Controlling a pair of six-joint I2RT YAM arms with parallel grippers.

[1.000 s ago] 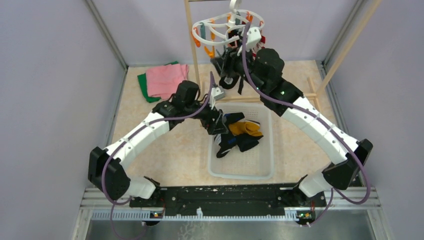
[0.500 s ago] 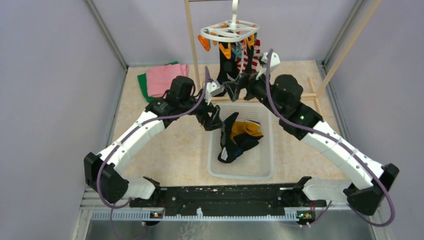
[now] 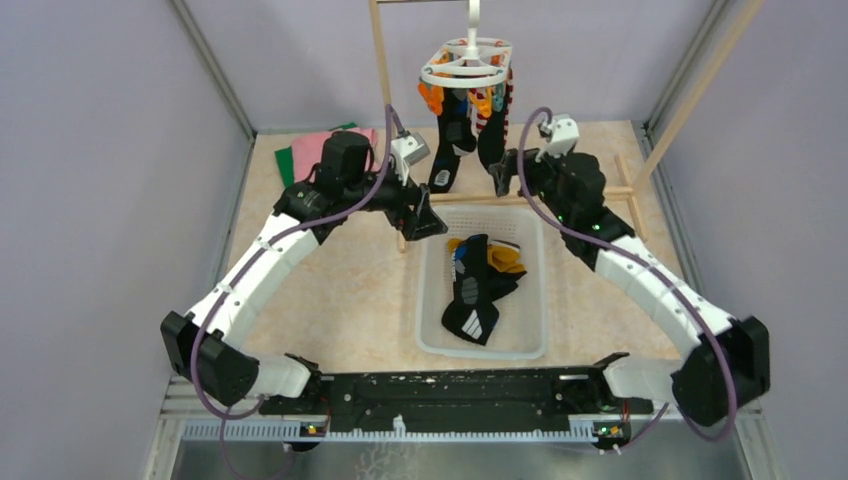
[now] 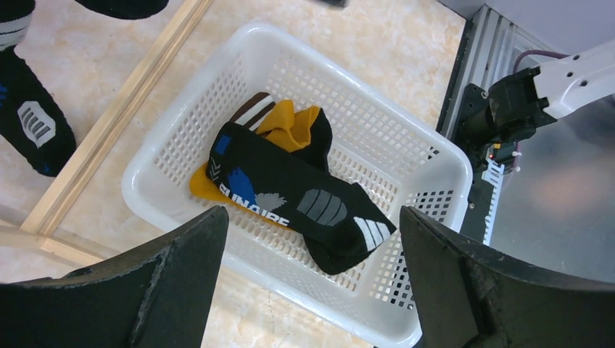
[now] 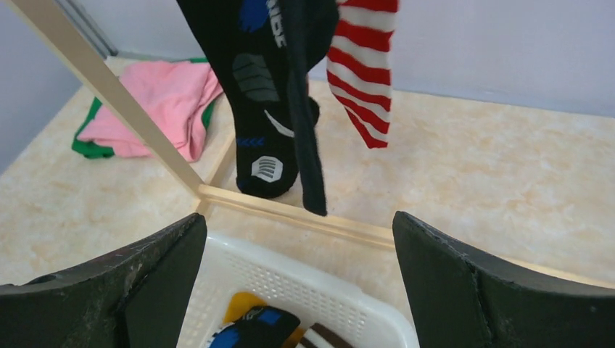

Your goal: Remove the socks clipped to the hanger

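The white ring hanger (image 3: 466, 68) hangs level at the top centre with orange pegs. Black socks (image 3: 447, 150) and a red-and-white striped sock (image 3: 511, 92) hang from it. In the right wrist view the black socks (image 5: 265, 94) and the striped sock (image 5: 362, 80) dangle just ahead. A black sock with white marks (image 3: 476, 305) lies on a mustard-yellow sock (image 3: 506, 260) in the basket; both show in the left wrist view (image 4: 297, 192), (image 4: 290, 123). My left gripper (image 3: 425, 212) is open and empty beside the basket's far left corner. My right gripper (image 3: 504, 172) is open and empty below the hanger.
The white mesh basket (image 3: 430, 330) stands at mid-table. The tall wooden rack's upright (image 3: 385, 90) and base bar (image 5: 290, 214) run between the basket and the hanging socks. Folded pink (image 3: 325, 150) and green cloths lie at the back left.
The hanger has swung back from a tilt to level. My right gripper has drawn back and down from it. My left gripper has lifted away from the basket, where the black sock has settled.
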